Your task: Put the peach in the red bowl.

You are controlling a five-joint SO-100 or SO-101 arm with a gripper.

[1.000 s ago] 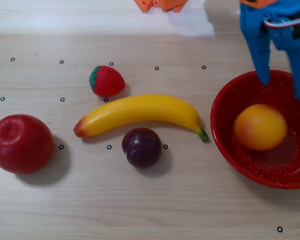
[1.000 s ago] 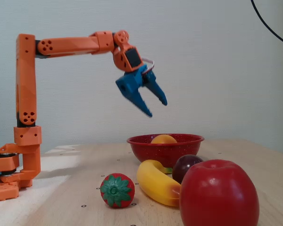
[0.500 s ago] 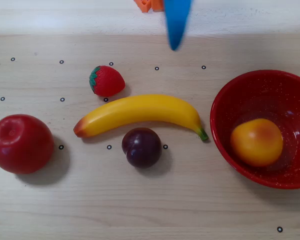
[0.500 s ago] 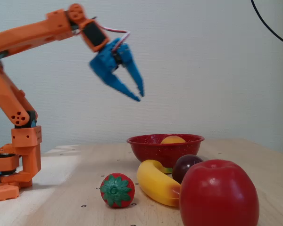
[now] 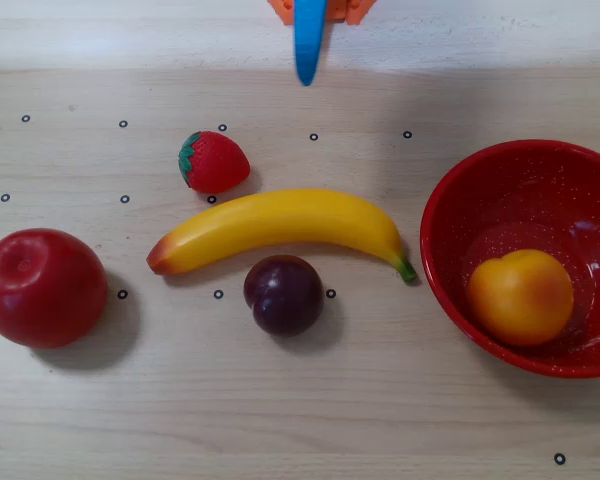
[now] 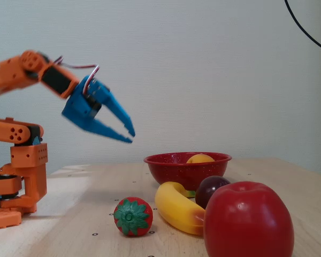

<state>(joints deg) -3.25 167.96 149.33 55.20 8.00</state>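
Observation:
The peach (image 5: 521, 296) is yellow-orange with a reddish blush and lies inside the red bowl (image 5: 450, 205), toward its lower left in the overhead view. In the fixed view only the peach's top (image 6: 200, 158) shows above the bowl's rim (image 6: 171, 160). My blue gripper (image 6: 131, 136) is open and empty, raised well above the table and to the left of the bowl in the fixed view. In the overhead view only one blue fingertip (image 5: 308, 45) shows at the top edge, far from the bowl.
A banana (image 5: 280, 228) lies across the middle, a strawberry (image 5: 213, 162) above it, a dark plum (image 5: 283, 294) below it, and a big red apple (image 5: 42, 287) at the left. The arm's orange base (image 6: 16, 176) stands at the fixed view's left.

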